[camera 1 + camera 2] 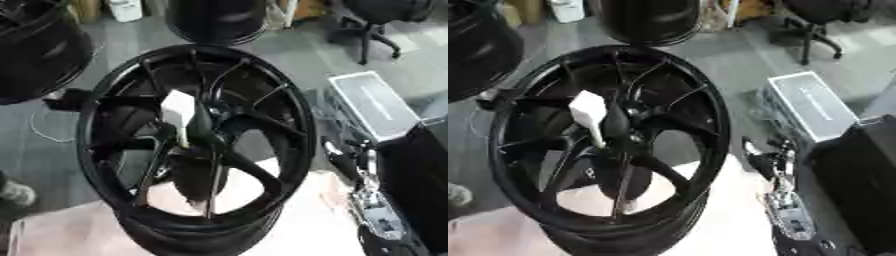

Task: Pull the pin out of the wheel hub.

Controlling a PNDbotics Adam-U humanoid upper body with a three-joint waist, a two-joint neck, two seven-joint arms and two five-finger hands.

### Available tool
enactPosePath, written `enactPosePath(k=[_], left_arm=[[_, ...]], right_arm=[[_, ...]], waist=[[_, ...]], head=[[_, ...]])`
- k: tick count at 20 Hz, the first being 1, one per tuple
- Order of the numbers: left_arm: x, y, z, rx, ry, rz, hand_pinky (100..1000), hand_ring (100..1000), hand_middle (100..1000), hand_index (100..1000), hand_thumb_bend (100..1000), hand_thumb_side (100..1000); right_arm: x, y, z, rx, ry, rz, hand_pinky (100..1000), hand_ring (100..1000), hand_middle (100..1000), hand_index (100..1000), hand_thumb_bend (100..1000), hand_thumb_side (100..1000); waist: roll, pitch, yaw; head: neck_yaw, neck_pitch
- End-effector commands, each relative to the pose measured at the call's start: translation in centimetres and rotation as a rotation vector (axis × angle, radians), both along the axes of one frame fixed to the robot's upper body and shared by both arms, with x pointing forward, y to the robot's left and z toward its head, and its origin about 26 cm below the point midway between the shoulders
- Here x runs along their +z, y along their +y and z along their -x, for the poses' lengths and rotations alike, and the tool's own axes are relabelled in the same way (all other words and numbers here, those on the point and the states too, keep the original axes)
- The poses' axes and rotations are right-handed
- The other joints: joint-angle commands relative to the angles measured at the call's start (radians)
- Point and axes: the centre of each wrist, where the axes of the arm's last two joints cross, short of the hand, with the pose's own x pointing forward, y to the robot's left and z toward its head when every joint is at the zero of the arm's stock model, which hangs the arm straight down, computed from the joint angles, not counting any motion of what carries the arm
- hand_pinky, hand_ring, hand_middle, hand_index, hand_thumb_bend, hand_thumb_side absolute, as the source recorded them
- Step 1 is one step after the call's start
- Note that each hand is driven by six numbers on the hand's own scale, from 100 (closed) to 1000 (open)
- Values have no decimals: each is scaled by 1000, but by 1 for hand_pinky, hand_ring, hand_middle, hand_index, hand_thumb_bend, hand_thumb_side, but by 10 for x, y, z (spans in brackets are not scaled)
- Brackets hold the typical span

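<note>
Black wheel (197, 150) flat, face up, on pale desk (61, 232), near its front edge, lower rim cut off by frame. White pin (590, 114) seated at hub centre, square head tilted up-left, shaft partly hidden among spokes. Right hand (767, 160) low beside wheel's right rim, apart from pin; fingers blurred, spread not determinable. Left hand not visible. Further wheels (39, 50) behind; grey case (372, 102) on floor, right.

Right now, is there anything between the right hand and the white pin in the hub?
The wheel's right rim lies between them. The right hand sits outside the wheel's rim; the white pin stands up from the hub, open from above.
</note>
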Motion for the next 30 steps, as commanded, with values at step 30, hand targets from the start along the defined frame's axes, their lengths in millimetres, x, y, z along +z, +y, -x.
enactPosePath(k=[30], left_arm=[[195,-125,-99,-930,-527,-1490,755,638,708,785,485,514]], right_arm=[[3,-16,5,43,38,77,538,509,695,863,469,216]], waist=[[57,-63,-73]], head=[[25,12]])
